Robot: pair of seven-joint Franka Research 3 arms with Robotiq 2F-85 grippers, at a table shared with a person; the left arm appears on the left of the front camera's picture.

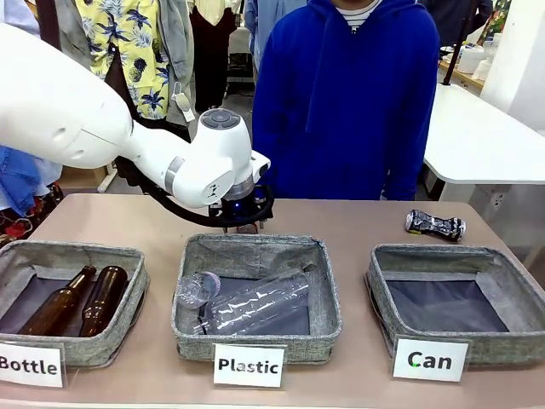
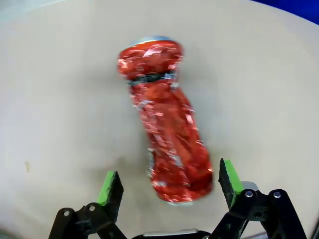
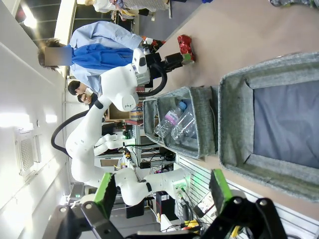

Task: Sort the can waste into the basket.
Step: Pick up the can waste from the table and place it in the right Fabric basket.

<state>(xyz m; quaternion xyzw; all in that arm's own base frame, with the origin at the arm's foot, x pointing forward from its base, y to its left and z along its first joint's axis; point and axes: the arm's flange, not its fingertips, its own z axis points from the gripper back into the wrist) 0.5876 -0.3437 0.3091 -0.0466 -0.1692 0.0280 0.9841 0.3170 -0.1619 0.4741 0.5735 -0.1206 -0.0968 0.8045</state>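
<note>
Spread wide, the left fingers (image 2: pixel 110 188) point down at the surface (image 2: pixel 60 99), with their 2 green pads flanking the near end of the red can (image 2: pixel 164 124). One pad stands well apart from the can and the other just beside it; whether that one touches the metal cannot be told. The red can lies on its side, shiny and crumpled, pinched at a dark band near its far end, with a silver rim at each end. In the front view the left arm (image 1: pixel 196 166) reaches in behind the Plastic basket (image 1: pixel 255 247), which holds clear bottles (image 1: pixel 251 302). The black can (image 1: pixel 435 224) lies on its side at the far right of the surface, just behind the Can basket (image 1: pixel 511 345). It is crushed at the middle, with silver ends and pale markings. The Can basket is grey fabric with a dark flat bottom and a white label on its front. The right fingers (image 3: pixel 105 194) are spread as well, with nothing between them, held up off to the right of the Can basket. At the left, the Bottle basket (image 1: pixel 77 251) holds 2 brown bottles (image 1: pixel 81 298). A person in a blue hoodie (image 1: pixel 345 94) stands at the far side.
</note>
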